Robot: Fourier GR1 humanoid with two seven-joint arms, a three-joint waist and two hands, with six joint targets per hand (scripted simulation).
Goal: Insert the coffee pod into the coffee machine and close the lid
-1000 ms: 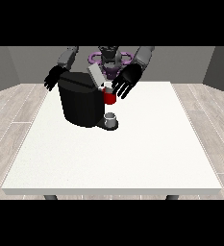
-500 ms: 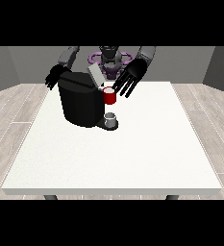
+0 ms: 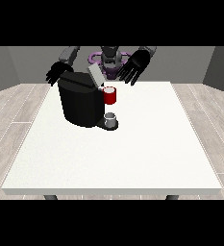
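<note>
the hand at the view's right (image 3: pixel 135 67) has been lifted up and back since a second ago, when it hung just over the red thing at the machine (image 3: pixel 109 95); it is now held with fingers spread and straight, nothing being gripped in it, and the red thing lies below and in front of it, apart from it. the lid (image 3: pixel 95 76) of the coffee machine (image 3: pixel 82 99) is seen raised and tilted, just beside this hand's fingertips, so closing is judged not yet done. a grey thing (image 3: pixel 110 118) sits at the machine's base, well below the hand; whether it is the pod cannot be told. the hand at the view's left (image 3: pixel 57 73) is kept behind the machine's top, fingers relaxed, holding nothing, little altered from before
</note>
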